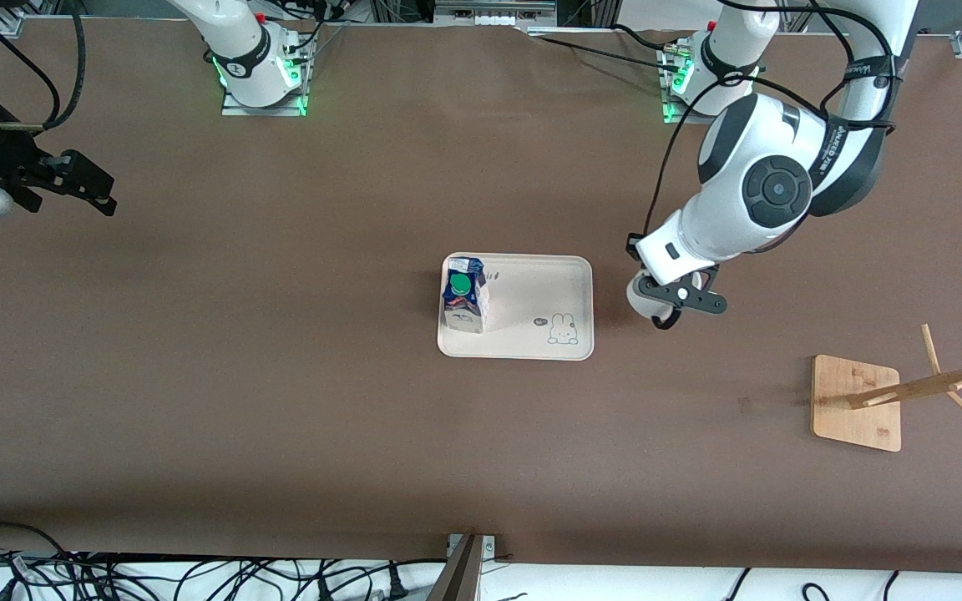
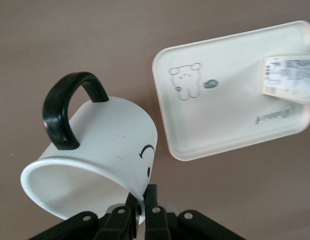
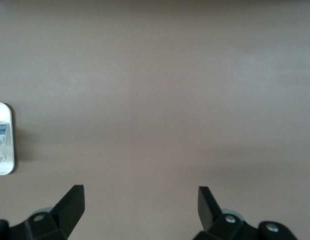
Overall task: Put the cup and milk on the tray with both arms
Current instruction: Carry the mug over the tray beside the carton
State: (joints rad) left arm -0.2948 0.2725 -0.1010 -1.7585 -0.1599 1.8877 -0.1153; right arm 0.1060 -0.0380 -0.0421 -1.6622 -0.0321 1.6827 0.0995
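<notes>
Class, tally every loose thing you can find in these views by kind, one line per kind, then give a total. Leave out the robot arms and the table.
Milk carton: 1
Cup, held in the left gripper: 1
Tray: 1
Wooden rack: 1
Total: 4

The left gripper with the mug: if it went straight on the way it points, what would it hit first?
Probably bare table. The left gripper holds the cup by its rim just beside the tray, not over it, though depth is hard to judge.

Even, bright overhead light leaves soft shadows beside the tray (image 1: 574, 288); the milk (image 2: 290, 80) label blurs.
</notes>
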